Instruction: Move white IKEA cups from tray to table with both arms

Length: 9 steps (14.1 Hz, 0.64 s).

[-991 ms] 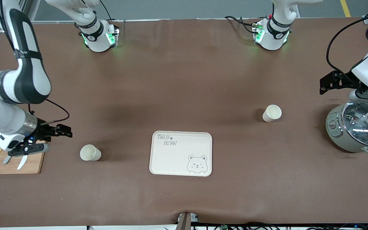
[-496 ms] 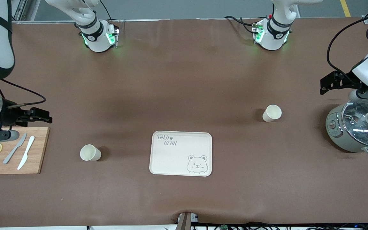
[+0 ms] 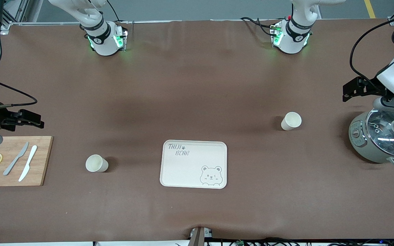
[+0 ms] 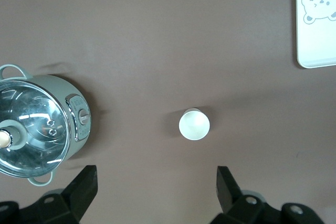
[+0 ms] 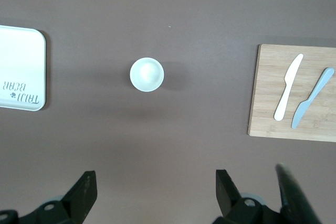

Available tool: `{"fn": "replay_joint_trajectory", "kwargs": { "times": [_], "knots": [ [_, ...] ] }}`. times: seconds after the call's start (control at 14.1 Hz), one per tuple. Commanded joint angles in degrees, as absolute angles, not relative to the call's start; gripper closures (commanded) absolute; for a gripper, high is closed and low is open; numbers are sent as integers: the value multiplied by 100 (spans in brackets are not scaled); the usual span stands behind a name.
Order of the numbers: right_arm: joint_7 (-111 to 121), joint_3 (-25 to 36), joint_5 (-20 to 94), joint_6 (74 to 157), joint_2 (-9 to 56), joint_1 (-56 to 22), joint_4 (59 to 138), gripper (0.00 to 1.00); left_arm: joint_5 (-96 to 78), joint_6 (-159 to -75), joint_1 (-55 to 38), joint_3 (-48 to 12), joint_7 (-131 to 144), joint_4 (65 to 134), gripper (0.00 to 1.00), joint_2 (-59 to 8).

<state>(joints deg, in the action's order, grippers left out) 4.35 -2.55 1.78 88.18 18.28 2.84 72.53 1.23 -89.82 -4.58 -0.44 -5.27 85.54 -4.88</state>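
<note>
Smooth tapered cream cups (image 3: 96, 163), upright

left tool (image 4: 155, 190) fingers spread — over bare table | cup (image 4: 194, 124) upright | pot (image 4: 39, 127) | tray (image 4: 316, 24) at edge

A: Where does the front camera sit?
B: High, across the brown table (image 3: 197, 85), facing both arm bases.
A: And the wrist cameras?
B: Each looks straight down from well above. The left shares the cream rectangular bear tray (image 4: 316, 35) with the front view (image 3: 193, 164); the right sees that tray's lettered end (image 5: 21, 69).
</note>
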Motion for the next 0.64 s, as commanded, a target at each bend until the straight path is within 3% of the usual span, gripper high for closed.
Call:
{"fn": "replay_joint_trajectory", "kwargs": {
  "times": [0.0, 0.57],
  "knots": [
    [150, -369, 79, 8728, 1793, 325, 7207, 0, 193, -8974, -466, -35, -589, 8473, 0, -527],
    [-404, -404, 114, 8728, 1793, 185, 7207, 0, 176, -8974, -466, -35, -589, 8481, 0, -527]
  ]
}}
